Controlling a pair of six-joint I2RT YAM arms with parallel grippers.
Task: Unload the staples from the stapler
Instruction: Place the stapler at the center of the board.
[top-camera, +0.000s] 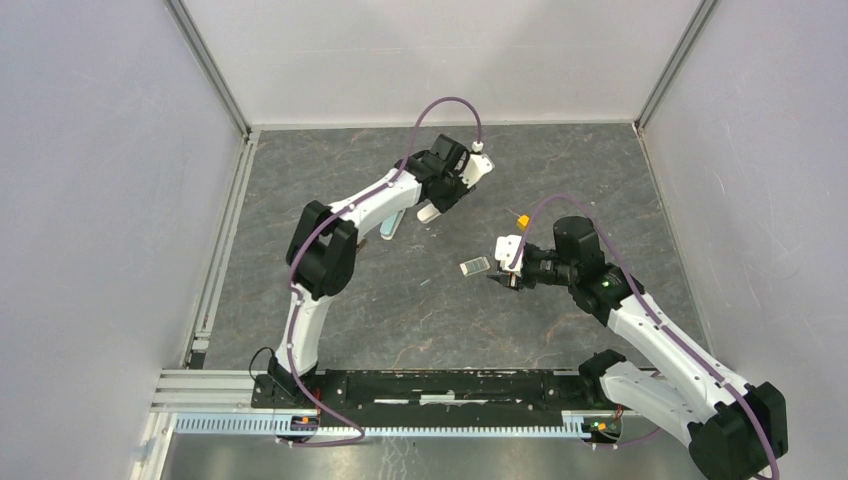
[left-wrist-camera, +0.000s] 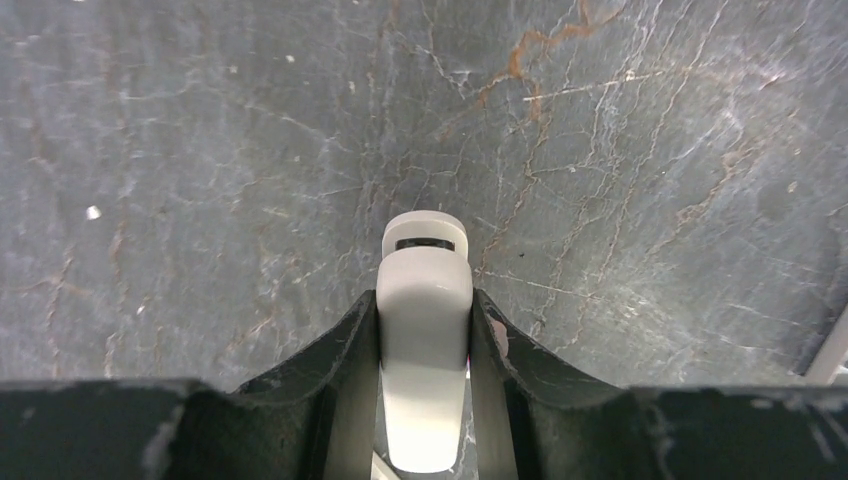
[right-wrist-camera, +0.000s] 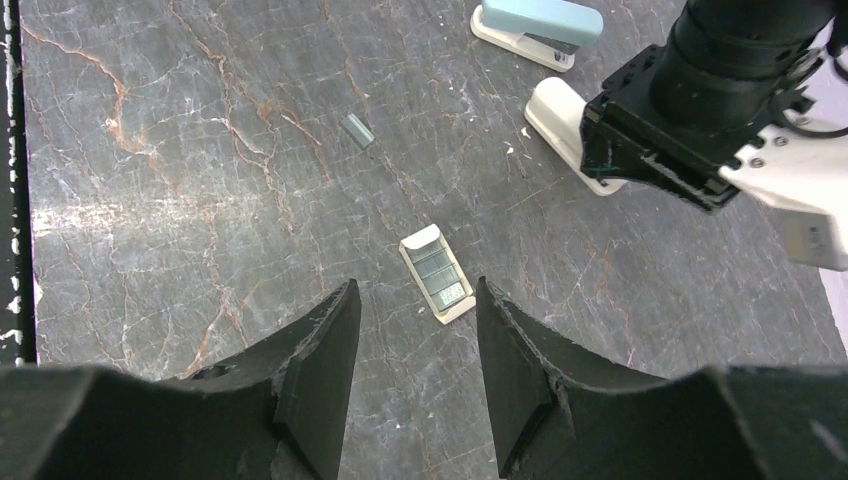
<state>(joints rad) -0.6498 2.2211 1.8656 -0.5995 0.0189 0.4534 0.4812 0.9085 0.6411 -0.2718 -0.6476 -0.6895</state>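
Black fingers (right-wrist-camera: 325, 340) of the right gripper (right-wrist-camera: 417, 290) stand apart in the foreground with nothing between them; released, hovering over the grey marbled table (right-wrist-camera: 180, 230).

Just beyond the fingertips, and in line with the gap, lies the small clear box (right-wrist-camera: 437, 272); it is not the item sought.

Farther on, ahead and to the left of that gap, lie the staples (right-wrist-camera: 357, 130); a short silvery-grey strip, flat on the table and apart from everything else; its long axis runs on a slant, from far-left to near-right in the right wrist view, so askew to the fingers' closing line.

Farthest off, to the right, sit the teal stapler (right-wrist-camera: 540, 25) on the table and the white stapler (right-wrist-camera: 556, 112); the left gripper (left-wrist-camera: 424, 305) is clenched on the latter's body, as the left wrist view confirms.

Judgement: the right arm is the free one and looks the nearer to the strip; a pick would call for a reach forward and leftward past the box, with some wrist turn to square the fingers across the strip; a thin flat piece may slip.
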